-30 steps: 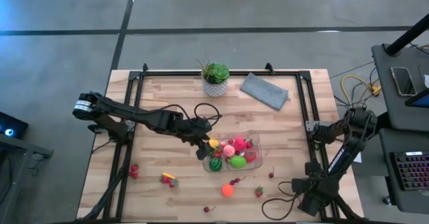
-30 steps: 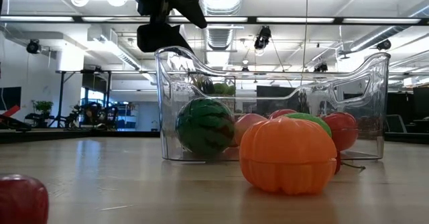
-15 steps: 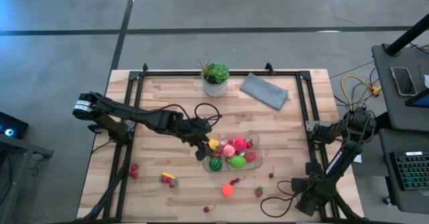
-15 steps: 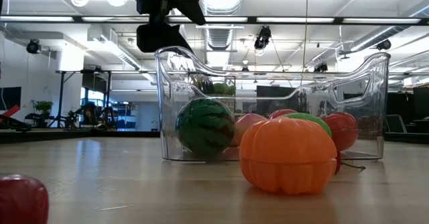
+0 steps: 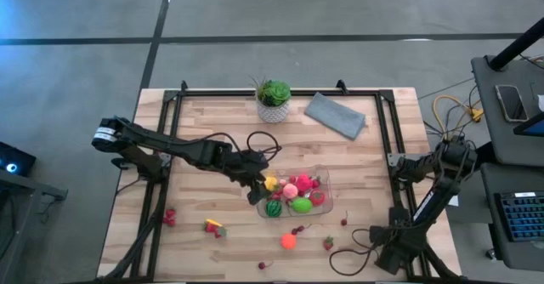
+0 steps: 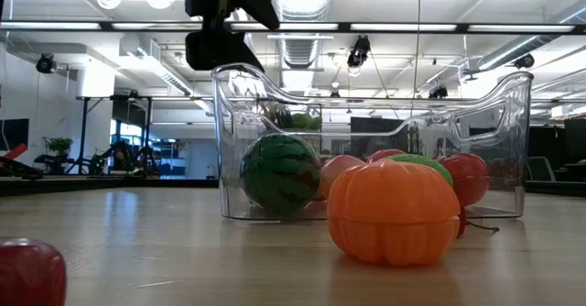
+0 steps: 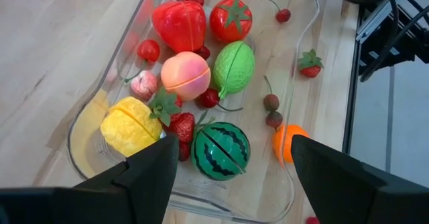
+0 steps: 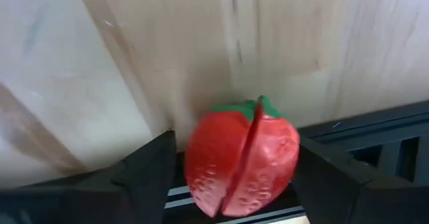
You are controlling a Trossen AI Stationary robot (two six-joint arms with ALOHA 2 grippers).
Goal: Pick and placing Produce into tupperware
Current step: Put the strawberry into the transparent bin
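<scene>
**Produce and tupperware, table stock**

Left pincer [image 7: 228, 177]: fingers spread, empty, hanging over the tupperware's [image 5: 324, 201] left end. Tupperware: mid-table, holding melon [image 7: 222, 150], yellow fruit [image 7: 129, 125], peach [image 7: 186, 76], green fruit [image 7: 234, 68], tomato [image 7: 231, 19] and strawberries. Loose on the table [image 5: 212, 139]: red pieces at left [image 5: 170, 217], orange fruit [image 5: 289, 241] just before the tupperware. Right pincer [image 8: 234, 177]: at the table's right front, a strawberry [image 8: 241, 158] between its fingers; grip uncertain.

**Colours**

Tub [image 7: 87, 160] clear. Inside: melon [image 7: 221, 150] green, dark stripes; lemon [image 7: 129, 125] yellow; peach [image 7: 185, 76] pink-orange; lime [image 7: 234, 68] green; tomato [image 7: 230, 19] red. Pumpkin [image 6: 394, 211] orange. Cloth [image 5: 335, 115] grey. Strawberry [image 8: 241, 157] red, green cap.
</scene>
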